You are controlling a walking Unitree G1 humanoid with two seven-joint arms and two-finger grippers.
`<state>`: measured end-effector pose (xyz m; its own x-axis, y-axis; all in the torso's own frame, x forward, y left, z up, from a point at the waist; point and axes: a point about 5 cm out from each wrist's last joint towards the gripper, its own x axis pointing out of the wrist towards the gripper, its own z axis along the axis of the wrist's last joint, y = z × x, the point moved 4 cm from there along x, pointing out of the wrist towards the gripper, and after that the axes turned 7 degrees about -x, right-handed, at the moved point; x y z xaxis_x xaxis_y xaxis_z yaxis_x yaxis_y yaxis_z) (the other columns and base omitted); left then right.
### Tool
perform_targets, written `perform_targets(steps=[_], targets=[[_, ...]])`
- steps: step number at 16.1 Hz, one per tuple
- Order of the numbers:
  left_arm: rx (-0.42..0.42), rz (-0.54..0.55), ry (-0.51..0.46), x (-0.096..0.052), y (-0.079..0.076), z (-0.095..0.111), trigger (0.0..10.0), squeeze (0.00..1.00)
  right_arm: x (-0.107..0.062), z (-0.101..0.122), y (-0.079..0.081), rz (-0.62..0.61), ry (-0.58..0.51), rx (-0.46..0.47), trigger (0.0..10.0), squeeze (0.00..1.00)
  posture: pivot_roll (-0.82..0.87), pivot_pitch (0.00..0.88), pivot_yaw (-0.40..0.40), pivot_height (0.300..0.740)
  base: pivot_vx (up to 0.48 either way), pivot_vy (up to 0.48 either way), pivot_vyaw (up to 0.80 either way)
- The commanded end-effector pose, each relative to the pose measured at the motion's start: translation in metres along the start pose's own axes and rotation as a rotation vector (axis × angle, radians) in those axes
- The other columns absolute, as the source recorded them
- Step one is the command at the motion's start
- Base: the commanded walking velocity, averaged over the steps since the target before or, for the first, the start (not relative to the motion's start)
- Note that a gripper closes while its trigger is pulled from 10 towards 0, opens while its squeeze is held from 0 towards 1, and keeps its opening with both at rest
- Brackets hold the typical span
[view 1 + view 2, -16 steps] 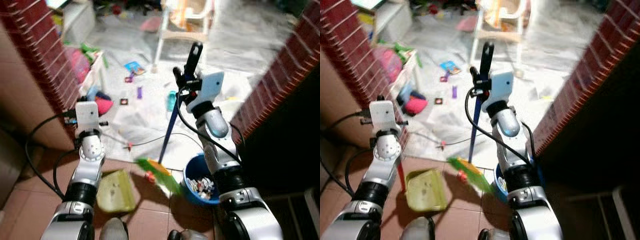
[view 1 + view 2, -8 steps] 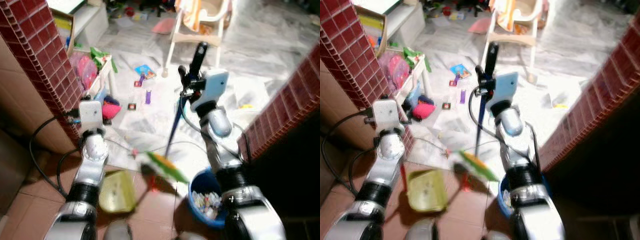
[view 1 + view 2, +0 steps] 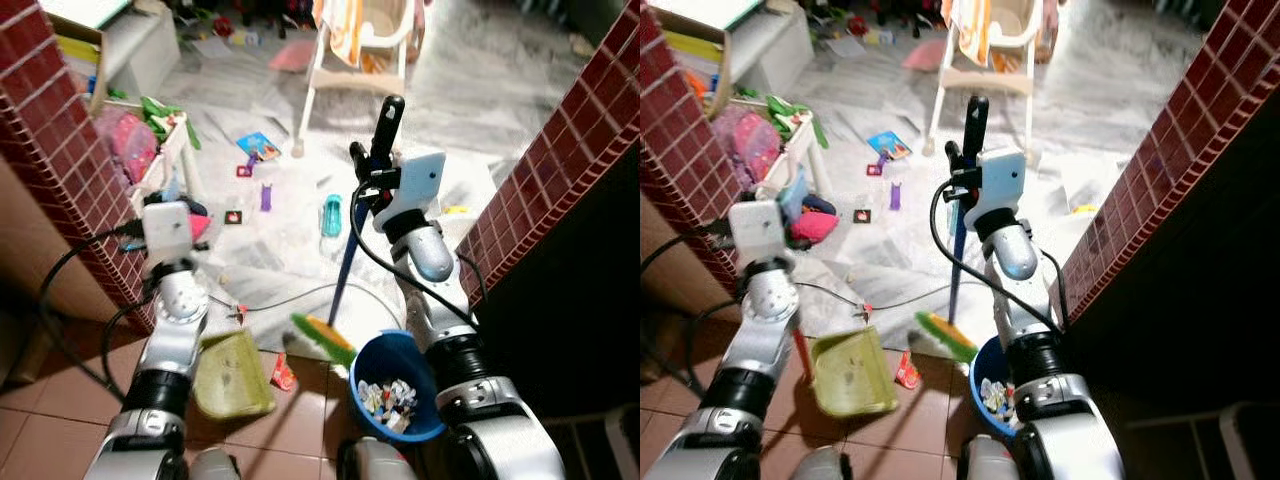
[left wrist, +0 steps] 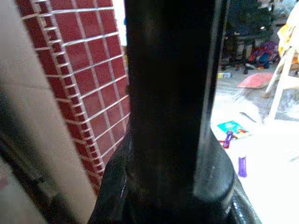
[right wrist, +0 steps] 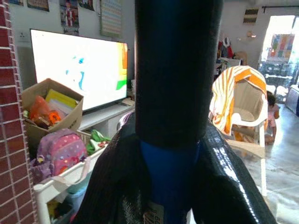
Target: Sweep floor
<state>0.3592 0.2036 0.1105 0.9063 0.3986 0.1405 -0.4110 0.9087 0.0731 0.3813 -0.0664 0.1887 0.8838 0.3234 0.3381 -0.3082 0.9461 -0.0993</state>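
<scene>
terracotta floor tiles (image 3: 300, 420) lie under the robot and give way to a pale marble floor (image 3: 480, 90) strewn with toys, between two dark red brick-tiled walls (image 3: 50, 130). far beyond the blue plastic bucket (image 3: 398, 385) stands a white plastic chair (image 3: 360, 50) draped with an orange striped towel, and the right wrist view has a bright television screen (image 5: 79, 67) behind a cardboard box of toys (image 5: 49, 107).

the bucket sits on the tiles just beside the right arm and holds a heap of small mixed scraps (image 3: 388, 395). just left of the bucket hangs the green and yellow broom head (image 3: 325, 340) on its long blue handle (image 3: 345, 265); the right gripper (image 3: 378, 150) is clamped round the black top of that handle, well above the bucket. farther left of the bucket tilts the yellow-green plastic dustpan (image 3: 232, 375), with a small red scrap (image 3: 283, 373) at its edge. the left gripper (image 4: 173, 116) is closed on the dustpan's upright black handle; a red stem (image 3: 800, 352) runs down to the pan.
</scene>
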Motion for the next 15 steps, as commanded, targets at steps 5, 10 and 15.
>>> perform_targets(steps=[5,10,15], targets=[[-0.007,0.018,-0.013,-0.003,0.005,0.007,10.0,0.00,0.003,-0.003,0.005,-0.005,0.022,-0.052,10.0,0.00,-0.04,0.114,-0.076,0.740,0.000,0.000,0.00],[-0.004,0.006,0.010,-0.002,0.005,0.006,10.0,0.00,0.004,-0.005,0.009,-0.036,0.035,-0.038,10.0,0.00,-0.04,0.120,-0.070,0.740,0.000,0.384,0.00],[0.001,-0.015,0.013,0.001,0.000,0.009,10.0,0.00,0.002,-0.003,0.001,-0.076,0.018,-0.061,10.0,0.00,-0.05,0.110,-0.056,0.740,0.000,0.480,-0.53]])
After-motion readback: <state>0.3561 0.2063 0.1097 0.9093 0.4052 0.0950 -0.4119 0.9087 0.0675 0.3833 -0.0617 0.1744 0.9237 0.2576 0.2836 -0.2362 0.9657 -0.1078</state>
